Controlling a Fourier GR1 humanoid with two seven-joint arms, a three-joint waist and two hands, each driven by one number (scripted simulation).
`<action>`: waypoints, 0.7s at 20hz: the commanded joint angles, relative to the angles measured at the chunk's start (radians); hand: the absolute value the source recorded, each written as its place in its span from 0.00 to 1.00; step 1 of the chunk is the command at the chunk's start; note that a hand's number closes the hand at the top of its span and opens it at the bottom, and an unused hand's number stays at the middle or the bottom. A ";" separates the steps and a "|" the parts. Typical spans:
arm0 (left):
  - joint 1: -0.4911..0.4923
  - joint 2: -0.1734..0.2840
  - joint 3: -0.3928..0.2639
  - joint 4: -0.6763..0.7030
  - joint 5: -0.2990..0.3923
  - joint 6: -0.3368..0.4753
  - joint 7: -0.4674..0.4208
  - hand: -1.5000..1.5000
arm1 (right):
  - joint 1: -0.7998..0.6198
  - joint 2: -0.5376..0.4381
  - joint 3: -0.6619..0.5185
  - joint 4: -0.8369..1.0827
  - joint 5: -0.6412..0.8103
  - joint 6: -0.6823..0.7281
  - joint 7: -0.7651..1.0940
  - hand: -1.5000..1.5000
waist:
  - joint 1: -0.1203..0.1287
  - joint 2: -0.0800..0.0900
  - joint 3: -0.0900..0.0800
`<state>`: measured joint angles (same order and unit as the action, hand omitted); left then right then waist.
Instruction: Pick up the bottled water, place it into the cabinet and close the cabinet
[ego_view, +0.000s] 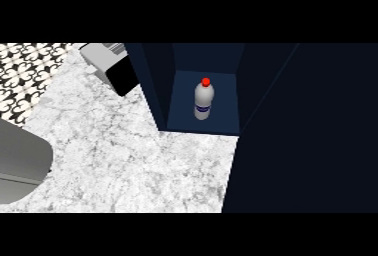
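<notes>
Seen from the head view, steeply down onto a white and grey marbled counter (125, 160). Toward the upper middle, an open dark blue cabinet (164, 75), with the bottled water (204, 99) standing upright on its floor, red cap on top, blue band round a pale body, apart from both side walls. At right, a broad dark blue panel (303, 130), seemingly the cabinet's door, filling that whole side. At upper left, a black-and-white patterned floor (29, 65) and, just beside the cabinet's left wall, a grey appliance with a black face (111, 65). At the left edge, a grey curved basin (22, 160), cut off by the frame. Neither hand anywhere in sight, so no telling how the fingers stand.
</notes>
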<state>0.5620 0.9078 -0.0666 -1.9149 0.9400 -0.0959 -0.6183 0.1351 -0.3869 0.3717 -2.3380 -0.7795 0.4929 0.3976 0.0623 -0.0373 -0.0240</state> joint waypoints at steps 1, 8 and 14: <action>0.023 0.023 0.034 -0.006 0.015 -0.045 -0.009 0.00 | -0.114 0.053 0.063 -0.112 0.150 -0.140 0.083 1.00 | 0.012 0.000 0.002; 0.047 0.046 0.090 0.023 0.041 -0.103 -0.022 0.00 | -0.359 0.214 0.166 0.027 0.205 -0.354 0.144 1.00 | 0.023 0.006 0.004; 0.057 0.066 0.140 0.066 0.071 -0.172 -0.027 0.00 | -0.659 0.381 0.308 0.245 0.222 -0.496 0.293 1.00 | 0.052 0.032 0.009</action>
<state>0.6167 0.9573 0.0407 -1.8784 0.9926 -0.2273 -0.6437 -0.3615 -0.0925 0.6054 -2.1984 -0.5735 0.0773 0.6126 0.0980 -0.0194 -0.0165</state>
